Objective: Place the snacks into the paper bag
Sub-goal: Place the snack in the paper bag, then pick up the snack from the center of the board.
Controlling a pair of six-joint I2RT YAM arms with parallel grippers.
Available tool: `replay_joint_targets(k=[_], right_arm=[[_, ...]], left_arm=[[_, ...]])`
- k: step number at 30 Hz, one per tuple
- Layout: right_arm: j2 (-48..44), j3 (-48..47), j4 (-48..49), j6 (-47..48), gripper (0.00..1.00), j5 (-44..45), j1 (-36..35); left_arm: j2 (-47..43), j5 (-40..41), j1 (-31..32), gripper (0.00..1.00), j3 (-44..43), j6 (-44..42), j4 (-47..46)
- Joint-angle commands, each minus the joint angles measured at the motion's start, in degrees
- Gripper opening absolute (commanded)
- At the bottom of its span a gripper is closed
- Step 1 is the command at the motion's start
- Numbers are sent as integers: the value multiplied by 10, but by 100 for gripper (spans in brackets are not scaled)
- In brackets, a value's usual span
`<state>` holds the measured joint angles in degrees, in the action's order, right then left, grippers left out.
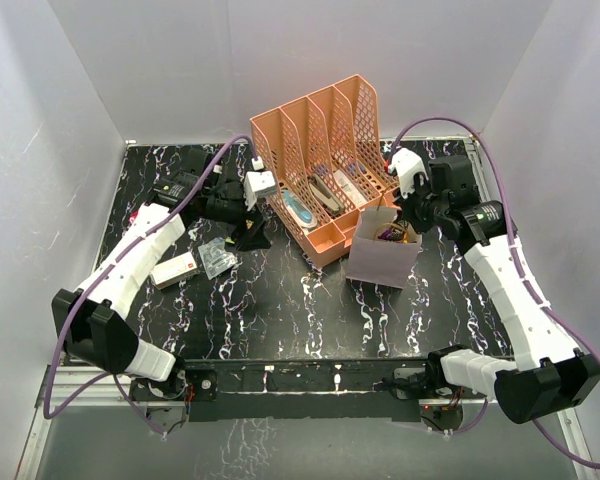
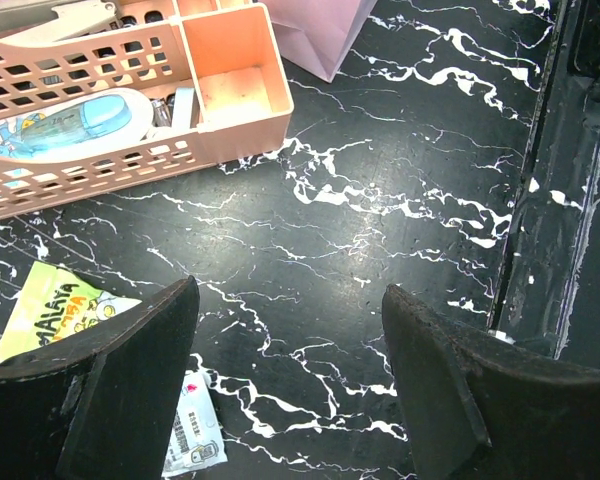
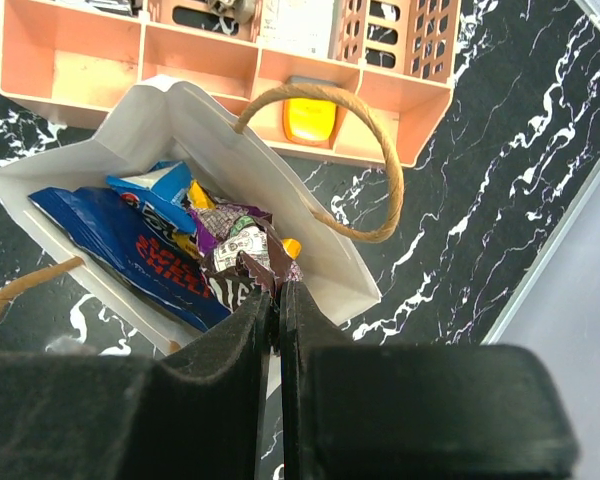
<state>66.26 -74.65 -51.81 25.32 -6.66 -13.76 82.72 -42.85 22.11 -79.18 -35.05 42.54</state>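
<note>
The paper bag (image 3: 180, 120) stands open beside the organiser, also seen from above (image 1: 380, 262). Inside lie a dark blue crisp bag (image 3: 120, 250), a blue-white bar (image 3: 160, 190) and purple and yellow packets. My right gripper (image 3: 278, 290) hangs over the bag's mouth, shut on the serrated edge of a dark brown-purple snack packet (image 3: 242, 268). My left gripper (image 2: 290, 300) is open over bare table, nothing between its fingers. Beside its left finger lie a yellow-green packet (image 2: 50, 305) and a white packet (image 2: 195, 440). More snacks (image 1: 217, 258) rest left of centre.
A peach mesh organiser (image 1: 320, 160) stands at the back middle, touching the bag; it holds a blue-white tool (image 2: 70, 125) and a yellow item (image 3: 310, 118). The black part at the back left belongs to my left arm. White walls enclose the table.
</note>
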Motion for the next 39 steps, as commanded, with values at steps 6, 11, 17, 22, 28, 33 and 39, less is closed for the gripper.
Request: replay_joint_targets(k=[6, 11, 17, 22, 28, 33, 39], right_arm=[[-1, 10, 41, -3, 17, 5, 1], [-1, 8, 34, 4, 19, -5, 1], [-5, 4, 24, 10, 22, -15, 1], [-7, 11, 25, 11, 23, -15, 2], [-11, 20, 33, 18, 24, -32, 1], [-17, 33, 62, 29, 34, -80, 2], [1, 42, 108, 21, 44, -148, -1]], left_arm=[[-32, -9, -15, 73, -18, -12, 14], [-36, -6, -19, 73, -14, -14, 14], [-40, -5, -22, 73, -9, -17, 14], [-41, -4, -26, 73, -7, -20, 14], [-41, 0, -34, 73, -2, -12, 9], [-59, 33, -55, 74, 4, 27, -23], [-66, 32, -75, 74, 14, 42, -40]])
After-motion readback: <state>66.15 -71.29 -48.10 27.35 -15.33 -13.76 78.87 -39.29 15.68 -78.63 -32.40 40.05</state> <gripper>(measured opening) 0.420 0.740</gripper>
